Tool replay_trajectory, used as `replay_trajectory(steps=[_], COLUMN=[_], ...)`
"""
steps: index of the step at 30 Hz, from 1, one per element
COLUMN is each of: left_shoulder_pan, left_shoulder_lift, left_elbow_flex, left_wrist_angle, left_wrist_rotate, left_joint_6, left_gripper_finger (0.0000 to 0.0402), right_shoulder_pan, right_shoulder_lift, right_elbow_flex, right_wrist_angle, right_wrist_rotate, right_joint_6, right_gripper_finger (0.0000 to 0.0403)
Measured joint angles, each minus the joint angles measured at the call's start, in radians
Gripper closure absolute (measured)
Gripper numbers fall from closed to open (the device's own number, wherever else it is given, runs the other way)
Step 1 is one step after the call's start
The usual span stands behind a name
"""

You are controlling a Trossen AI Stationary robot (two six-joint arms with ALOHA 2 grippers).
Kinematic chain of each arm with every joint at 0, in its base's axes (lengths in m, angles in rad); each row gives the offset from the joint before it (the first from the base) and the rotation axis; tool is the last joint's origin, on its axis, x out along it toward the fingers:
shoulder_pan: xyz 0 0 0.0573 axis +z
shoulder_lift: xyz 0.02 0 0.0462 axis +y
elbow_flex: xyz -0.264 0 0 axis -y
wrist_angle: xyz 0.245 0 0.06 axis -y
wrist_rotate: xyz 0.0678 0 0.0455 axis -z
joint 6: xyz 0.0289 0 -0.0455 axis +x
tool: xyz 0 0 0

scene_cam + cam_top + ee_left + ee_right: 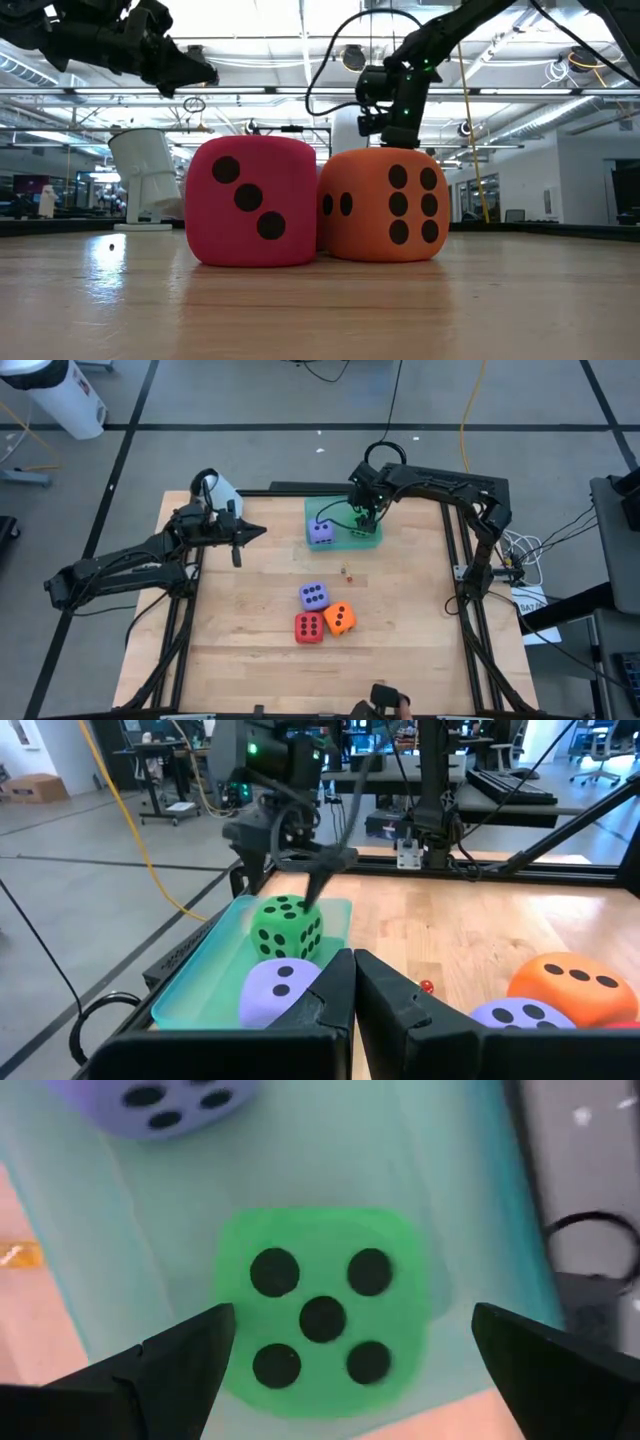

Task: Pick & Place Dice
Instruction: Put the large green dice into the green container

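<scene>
Right wrist view: open right pincer [350, 1365] astride green die [322, 1315].

Five soft little dice with dark dots are sitting on the wooden table. The green die [322, 1320] is lying flat in the see-through green tray [340, 541], showing five dots on top. A purple die [321, 531] is sitting just beside it in the same tray. The other three are huddling together near the middle of the table, well apart from the tray. There the second purple die [314, 596] is showing six dots on top, and the orange die [340, 619] is resting right next to the red one.
</scene>
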Motion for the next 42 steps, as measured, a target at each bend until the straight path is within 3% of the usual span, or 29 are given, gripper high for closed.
replay_trajectory(steps=[10,18,33,42], left_shoulder_pan=[0.0,0.0,0.0,0.0], left_shoulder_lift=[0.0,0.0,0.0,0.0], left_elbow_flex=[0.0,0.0,0.0,0.0], left_wrist_angle=[0.0,0.001,0.001,0.002], left_wrist_rotate=[-0.006,-0.007,-0.007,-0.008], left_joint_6=[0.001,0.002,0.003,0.005], left_gripper_finger=[0.0385,0.0385,0.0385,0.0385], right_shoulder_pan=[-0.021,-0.026,-0.006,0.022], right_shoulder_lift=[-0.007,-0.006,-0.018,-0.087], right_elbow_flex=[-0.075,-0.122,-0.124,-0.126], right_wrist_angle=[0.061,0.104,0.144,0.205], right_wrist_rotate=[-0.048,-0.145,-0.151,-0.165], right_joint_6=[-0.015,-0.085,-0.122,-0.114], right_gripper_finger=[0.0003,0.0011,0.0169,0.0172])
